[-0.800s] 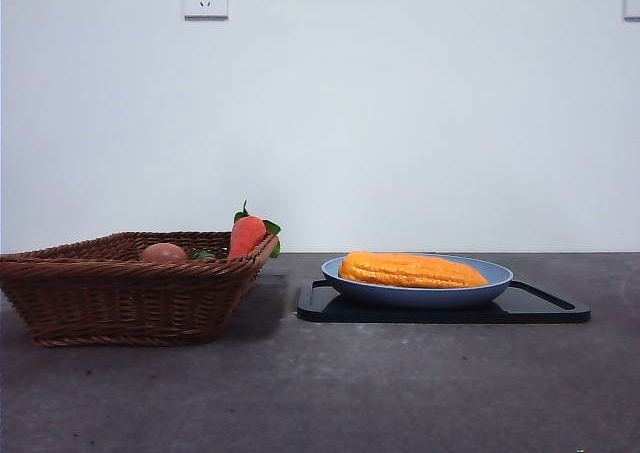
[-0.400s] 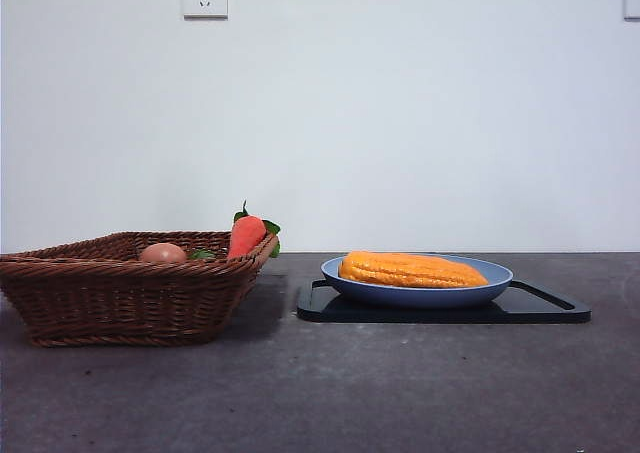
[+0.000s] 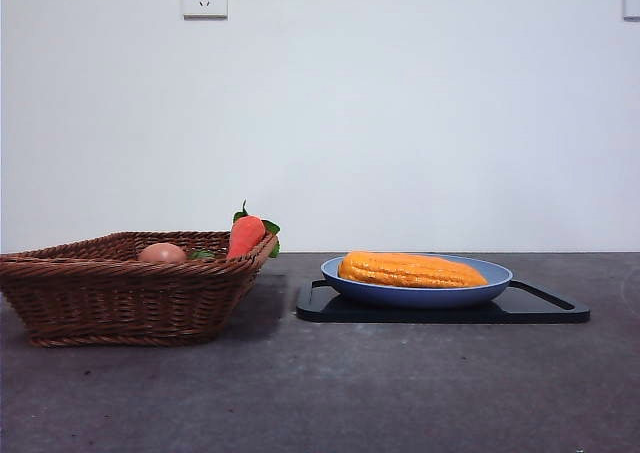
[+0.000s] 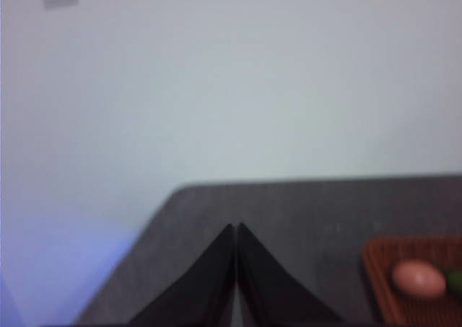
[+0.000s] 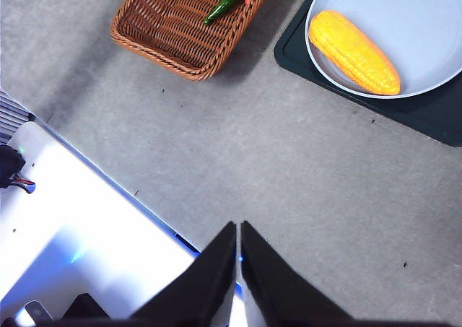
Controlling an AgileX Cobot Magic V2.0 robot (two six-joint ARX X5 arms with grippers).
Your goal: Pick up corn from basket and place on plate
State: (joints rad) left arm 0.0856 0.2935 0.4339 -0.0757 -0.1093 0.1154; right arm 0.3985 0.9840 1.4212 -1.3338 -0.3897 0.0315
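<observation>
At the left of the worktop (image 3: 320,393) we find the basket (image 3: 130,293), holding an egg (image 3: 163,253) and a carrot (image 3: 245,236) that leans on its right rim. The corn is no longer in it. To the right, well apart from the basket, a black tray (image 3: 540,308) carries the plate (image 3: 495,285), and the corn (image 3: 410,270) lies flat on the plate, lengthwise, inside the rim.

Neither arm shows in the front view. The left end effector (image 4: 236,233) is pressed together and empty, raised near the basket's outer side. The right end effector (image 5: 238,233) is likewise pressed together and empty, high above bare worktop, with basket and plate well ahead of it.

We judge the placement done. What remains is to hold both arms clear; any retreat should avoid sweeping over the plate, since the rounded cob could roll if nudged.
</observation>
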